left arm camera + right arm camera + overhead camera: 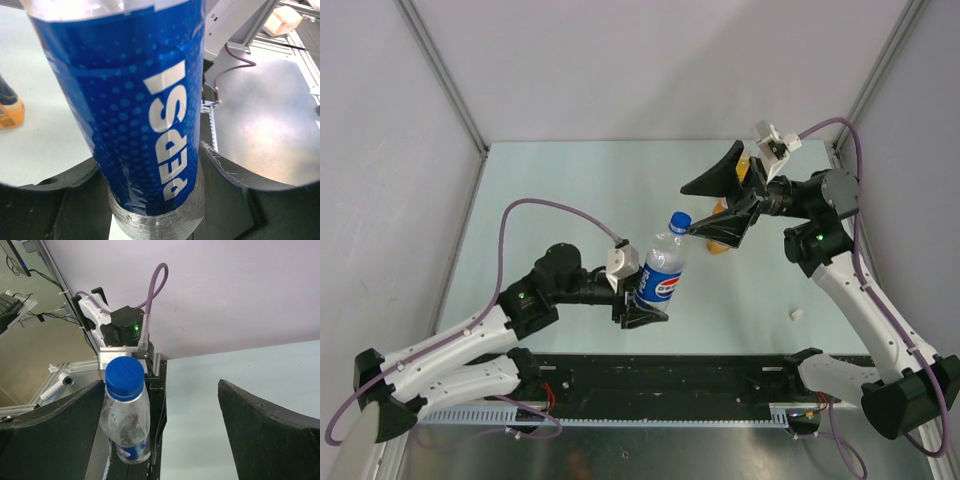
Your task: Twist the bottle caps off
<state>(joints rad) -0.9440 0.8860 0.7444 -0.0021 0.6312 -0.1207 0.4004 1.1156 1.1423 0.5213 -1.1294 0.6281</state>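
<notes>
The clear water bottle with a blue Pepsi label is held tilted near the table's middle. My left gripper is shut on its lower body; in the left wrist view the fingers press the label from both sides. The blue cap sits on the bottle's neck. My right gripper is open around the cap. In the right wrist view the blue cap sits between the jaws of the right gripper, close to the left finger. A small white cap lies on the table at the right. The yellow cap is out of view.
An orange bottle stands behind my right gripper, mostly hidden by it; its base also shows in the left wrist view. Another yellow-orange patch shows above the gripper. Grey walls enclose the table. A black rail runs along the near edge.
</notes>
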